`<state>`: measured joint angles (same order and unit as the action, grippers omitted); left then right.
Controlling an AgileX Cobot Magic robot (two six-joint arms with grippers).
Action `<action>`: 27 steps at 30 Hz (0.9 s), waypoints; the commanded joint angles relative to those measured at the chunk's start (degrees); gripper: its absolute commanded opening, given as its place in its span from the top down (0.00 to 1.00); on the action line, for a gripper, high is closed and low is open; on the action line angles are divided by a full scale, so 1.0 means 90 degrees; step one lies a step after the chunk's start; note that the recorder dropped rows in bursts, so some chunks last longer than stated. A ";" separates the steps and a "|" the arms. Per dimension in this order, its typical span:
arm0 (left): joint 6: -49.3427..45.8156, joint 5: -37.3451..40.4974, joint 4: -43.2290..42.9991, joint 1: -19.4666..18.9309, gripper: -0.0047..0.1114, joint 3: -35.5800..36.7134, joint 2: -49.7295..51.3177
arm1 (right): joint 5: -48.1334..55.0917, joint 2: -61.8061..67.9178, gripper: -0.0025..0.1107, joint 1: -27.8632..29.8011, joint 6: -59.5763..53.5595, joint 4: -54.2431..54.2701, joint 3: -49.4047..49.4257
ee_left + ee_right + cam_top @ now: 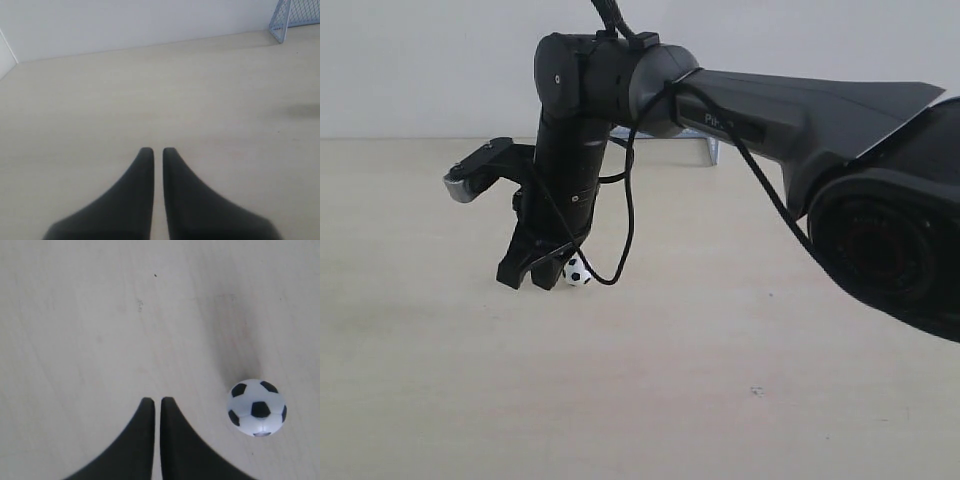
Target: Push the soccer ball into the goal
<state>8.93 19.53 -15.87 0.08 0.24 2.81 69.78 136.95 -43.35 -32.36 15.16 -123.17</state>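
Observation:
The soccer ball point(577, 270) lies on the pale table, white with black patches. My right gripper point(532, 278) points down at the table just left of it, shut with nothing between its fingers. In the right wrist view the ball point(256, 407) sits beside the shut gripper point(158, 401), a small gap away. The goal point(709, 151) stands at the table's far edge, mostly hidden behind the right arm. In the left wrist view my left gripper point(157, 150) is shut and empty over bare table, with the goal point(295, 17) far off in a corner.
The right arm's dark links point(790, 110) stretch in from the right and a black cable point(628, 215) loops down beside the ball. A white wall point(420, 60) backs the table.

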 commanded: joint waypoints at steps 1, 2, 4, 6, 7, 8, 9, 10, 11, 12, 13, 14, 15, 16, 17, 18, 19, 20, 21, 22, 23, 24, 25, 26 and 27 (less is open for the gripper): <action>0.0059 -0.0022 -0.0002 0.0051 0.91 -0.0027 0.0034 | 0.0020 0.0036 0.98 0.0008 0.0107 0.0031 -0.0040; 0.0059 -0.0022 -0.0002 0.0051 0.91 -0.0027 0.0034 | 0.0020 0.0067 0.98 0.0008 0.0107 0.0111 -0.0040; 0.0059 -0.0022 -0.0002 0.0051 0.91 -0.0027 0.0034 | 0.0020 0.0189 0.98 0.0008 0.0107 0.0165 -0.0040; 0.0059 -0.0022 -0.0002 0.0051 0.91 -0.0027 0.0034 | 0.0020 0.0281 0.98 0.0008 0.0128 0.0177 -0.0040; 0.0059 -0.0022 -0.0002 0.0051 0.91 -0.0027 0.0034 | 0.0020 0.0321 0.98 0.0008 0.0144 0.0177 -0.0040; 0.0059 -0.0022 -0.0002 0.0051 0.91 -0.0027 0.0034 | 0.0020 0.0349 0.98 0.0008 0.0159 0.0177 -0.0040; 0.0059 -0.0022 -0.0002 0.0051 0.91 -0.0027 0.0034 | 0.0020 0.0388 0.98 0.0008 0.0159 0.0177 -0.0040; 0.0059 -0.0022 -0.0002 0.0051 0.91 -0.0027 0.0034 | 0.0020 0.0401 0.98 0.0024 0.0159 0.0177 -0.0040; 0.0059 -0.0022 -0.0002 0.0051 0.91 -0.0027 0.0034 | 0.0020 0.0414 0.98 0.0039 0.0184 0.0177 -0.0040; 0.0059 -0.0022 -0.0002 0.0051 0.91 -0.0027 0.0034 | 0.0020 0.0415 0.98 0.0055 0.0214 0.0196 -0.0040; 0.0059 -0.0022 -0.0002 0.0051 0.91 -0.0027 0.0034 | 0.0020 0.0415 0.98 0.0080 0.0243 0.0196 -0.0040; 0.0059 -0.0022 -0.0002 0.0051 0.91 -0.0027 0.0034 | 0.0020 0.0415 0.98 0.0114 0.0285 0.0196 -0.0040; 0.0059 -0.0022 -0.0002 0.0051 0.91 -0.0027 0.0034 | 0.0020 0.0415 0.98 0.0159 0.0371 0.0196 -0.0040; 0.0059 -0.0022 -0.0002 0.0051 0.91 -0.0027 0.0034 | 0.0020 0.0415 0.98 0.0187 0.0423 0.0209 -0.0040; 0.0059 -0.0022 -0.0002 0.0051 0.91 -0.0027 0.0034 | 0.0020 0.0415 0.98 0.0249 0.0436 0.0209 -0.0040; 0.0059 -0.0022 -0.0002 0.0051 0.91 -0.0027 0.0034 | 0.0020 0.0415 0.98 0.0265 0.0451 0.0209 -0.0040; 0.0059 -0.0022 -0.0002 0.0051 0.91 -0.0027 0.0034 | 0.0020 0.0415 0.98 0.0303 0.0488 0.0209 -0.0040; 0.0059 -0.0022 -0.0002 0.0051 0.91 -0.0027 0.0034 | 0.0020 0.0415 0.98 0.0317 0.0497 0.0224 -0.0040; 0.0059 -0.0022 -0.0002 0.0051 0.91 -0.0027 0.0034 | 0.0020 0.0415 0.98 0.0346 0.0495 0.0224 -0.0040; 0.0059 -0.0022 -0.0002 0.0051 0.91 -0.0027 0.0034 | 0.0020 0.0415 0.98 0.0374 0.0495 0.0224 -0.0040; 0.0059 -0.0022 -0.0002 0.0051 0.91 -0.0027 0.0034 | 0.0020 0.0415 0.98 0.0386 0.0495 0.0235 -0.0040; 0.0059 -0.0022 -0.0002 0.0051 0.91 -0.0027 0.0034 | 0.0020 0.0415 0.98 0.0384 0.0480 0.0235 -0.0040; 0.0059 -0.0022 -0.0002 0.0051 0.91 -0.0027 0.0034 | 0.0020 0.0415 0.98 0.0384 0.0424 0.0235 -0.0040; 0.0059 -0.0022 -0.0002 0.0051 0.91 -0.0027 0.0034 | 0.0020 0.0415 0.98 0.0384 0.0395 0.0247 -0.0040; 0.0059 -0.0022 -0.0002 0.0051 0.91 -0.0027 0.0034 | 0.0020 0.0415 0.98 0.0384 0.0395 0.0285 -0.0040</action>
<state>8.93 19.53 -15.87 0.08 0.24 2.81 69.78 141.04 -40.25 -28.10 17.11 -123.30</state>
